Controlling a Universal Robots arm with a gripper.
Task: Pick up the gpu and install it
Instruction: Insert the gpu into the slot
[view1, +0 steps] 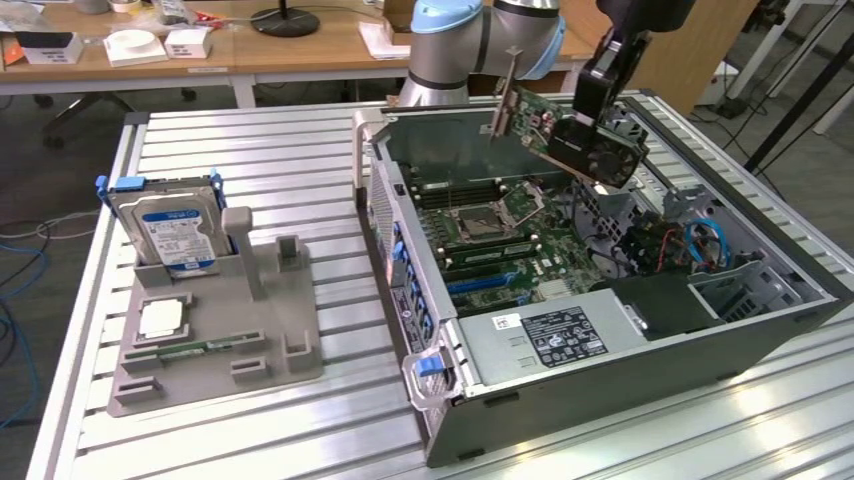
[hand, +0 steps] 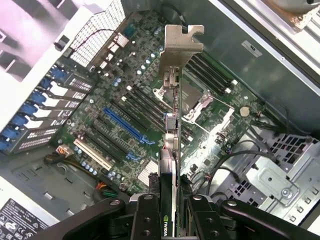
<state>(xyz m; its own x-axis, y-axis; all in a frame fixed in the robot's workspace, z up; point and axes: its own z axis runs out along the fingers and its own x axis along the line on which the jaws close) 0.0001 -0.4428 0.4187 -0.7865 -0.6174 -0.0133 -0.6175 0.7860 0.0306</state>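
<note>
The gpu (view1: 541, 118), a green circuit card with a black cooler and a silver-grey end bracket, hangs tilted in the air above the open computer case (view1: 601, 330). My gripper (view1: 603, 132) is shut on its black cooler end. In the wrist view the gpu (hand: 171, 135) is seen edge-on between my fingers (hand: 145, 215), its bracket (hand: 178, 47) pointing away over the motherboard (hand: 150, 115). A long blue slot (hand: 123, 125) lies on the board beside the card's line. The card touches nothing in the case.
On the exterior view's left, a grey fixture (view1: 214, 330) holds a silver hard drive with a blue-white label (view1: 170, 232), a square chip (view1: 160, 318) and a narrow green memory stick (view1: 200, 349). Drive cages and cables (view1: 694, 245) fill the case's right side.
</note>
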